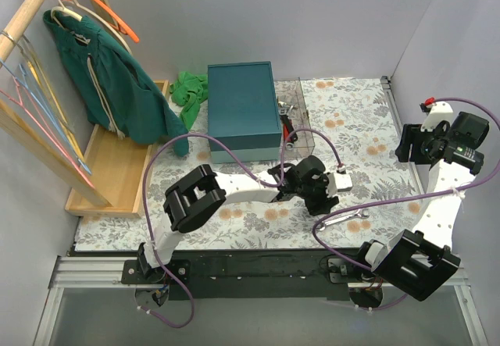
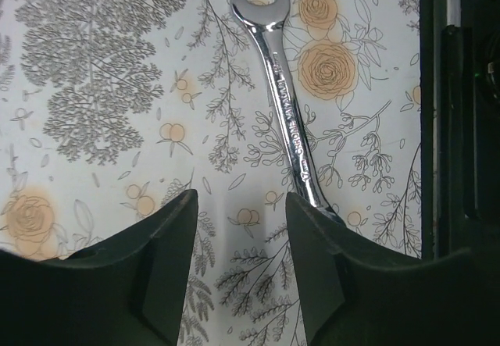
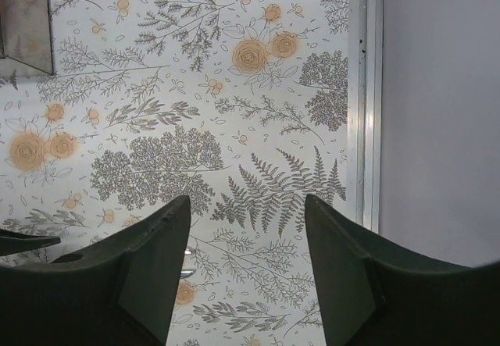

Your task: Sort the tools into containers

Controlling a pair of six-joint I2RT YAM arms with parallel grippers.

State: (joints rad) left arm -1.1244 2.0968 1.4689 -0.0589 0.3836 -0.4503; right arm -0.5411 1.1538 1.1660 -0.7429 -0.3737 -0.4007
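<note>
Low in the overhead frame's middle, I am hovering my left claw, released, beside the spanner lying on the worktop; my right claw is hanging released.

One silver spanner lies just ahead of the left claw. Beyond that claw stand one clear box and one teal box. The tools inside the clear box are too tangled to count.
</note>
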